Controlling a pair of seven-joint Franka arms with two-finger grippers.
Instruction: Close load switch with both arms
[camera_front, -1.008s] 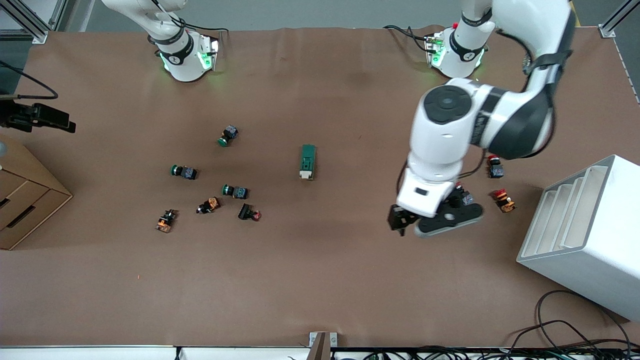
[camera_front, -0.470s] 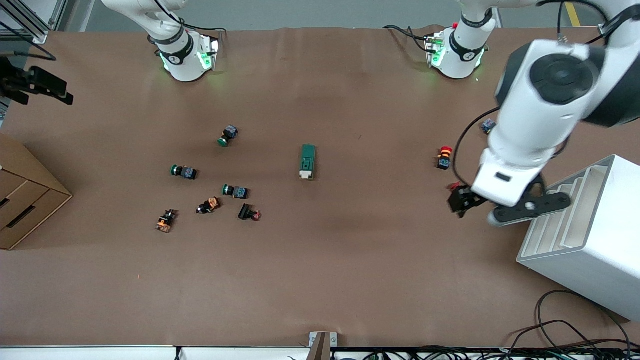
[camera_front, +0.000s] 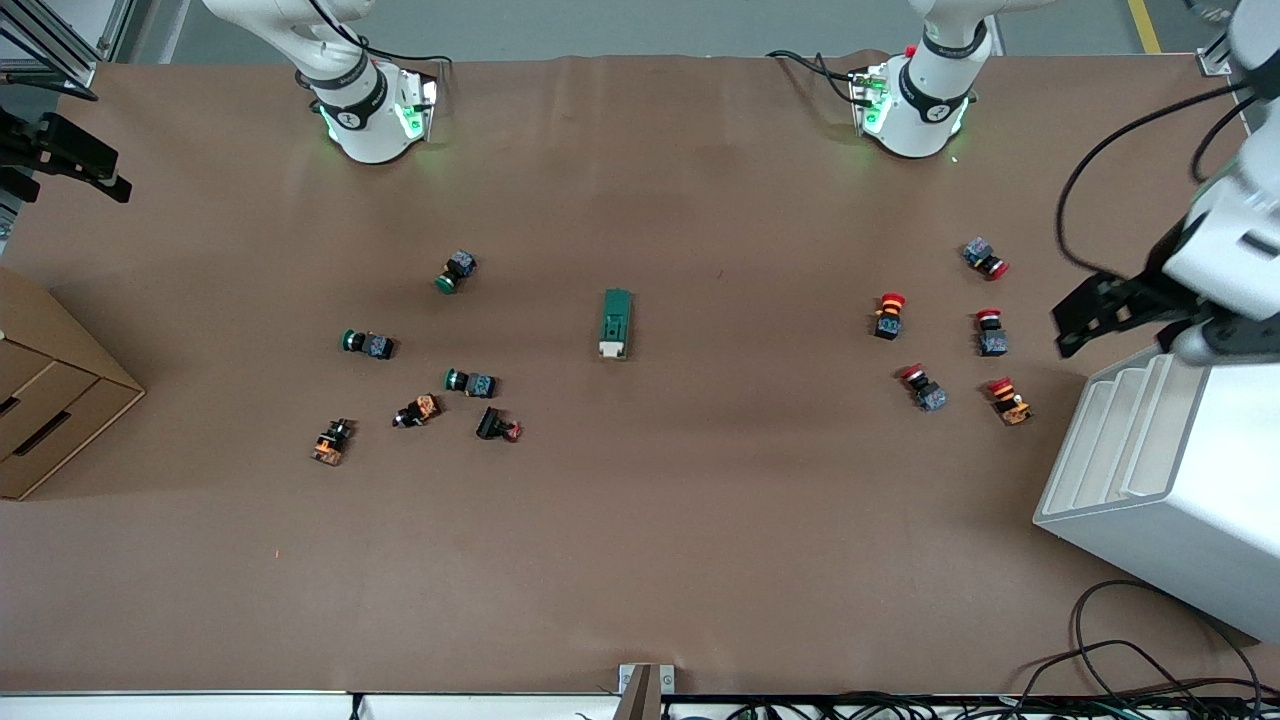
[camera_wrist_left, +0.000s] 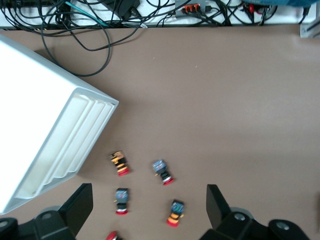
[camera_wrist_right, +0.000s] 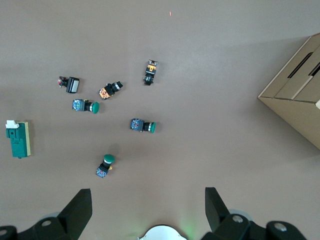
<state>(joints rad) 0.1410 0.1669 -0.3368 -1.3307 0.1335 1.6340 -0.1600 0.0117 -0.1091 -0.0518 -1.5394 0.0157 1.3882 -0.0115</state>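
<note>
Load switch lies untouched mid-tabletop, both pincers high, spread wide and holding nothing.

The small elongated dark green load switch (camera_front: 616, 323) with its cream-white handle piece lies flat on the brown paper-covered tabletop (camera_front: 640, 540), about midway between the two arms' ends, its cream end nearer the front camera. It looks like a light, rigid plastic block, likely to skid on the paper if pushed from one end alone; I would pinch the green body across its narrow sides with one pincer and press the handle with the other. The left pincer (camera_wrist_left: 148, 207) hangs over the red-capped push buttons (camera_wrist_left: 164, 171) beside the white ribbed box (camera_front: 1180, 470). The right pincer (camera_wrist_right: 148, 207) hangs over the green-capped push buttons (camera_wrist_right: 143, 125) near the cardboard box (camera_front: 50, 390).
</note>
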